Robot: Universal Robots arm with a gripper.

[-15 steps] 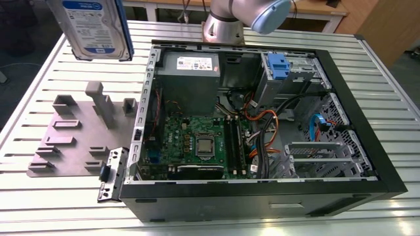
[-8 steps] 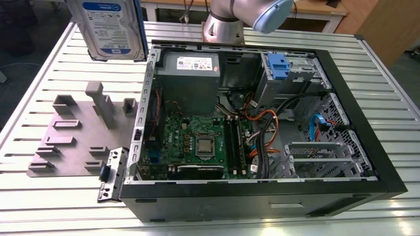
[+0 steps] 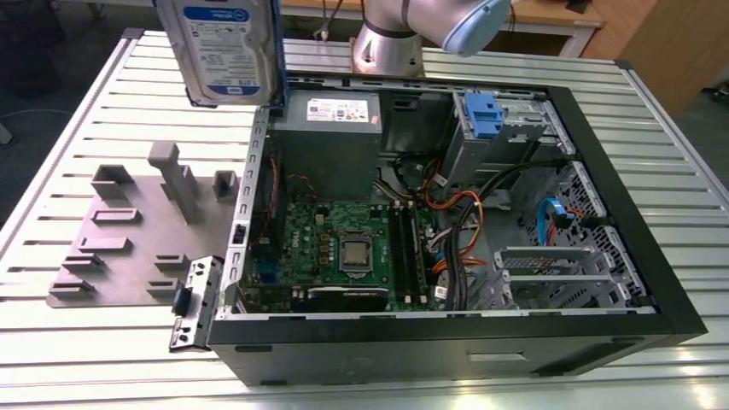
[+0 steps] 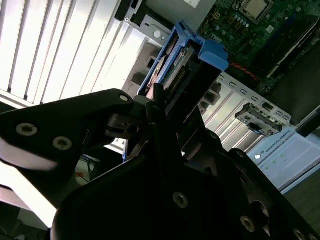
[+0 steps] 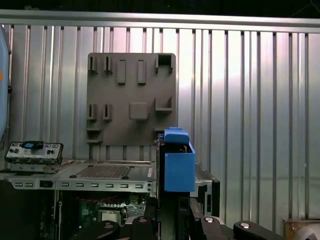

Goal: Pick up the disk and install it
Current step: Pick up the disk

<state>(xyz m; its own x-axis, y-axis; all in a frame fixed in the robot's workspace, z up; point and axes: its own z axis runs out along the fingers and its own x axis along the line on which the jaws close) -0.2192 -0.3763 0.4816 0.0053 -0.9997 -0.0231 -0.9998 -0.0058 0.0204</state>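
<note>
The disk is a silver-grey drive with a white-and-blue label in a blue carrier. In the exterior view it hangs upright in the air above the table, over the back left corner of the open computer case. In the second wrist view my gripper is shut on the disk, its black fingers clamping the drive's edges. The first wrist view shows the disk's blue end tab sticking out beyond the gripper, above the case.
Inside the case are a grey power-supply box, a motherboard, a blue-latched drive cage and another metal cage. A grey fixture plate with upright pegs lies on the slatted table. The arm's base stands behind.
</note>
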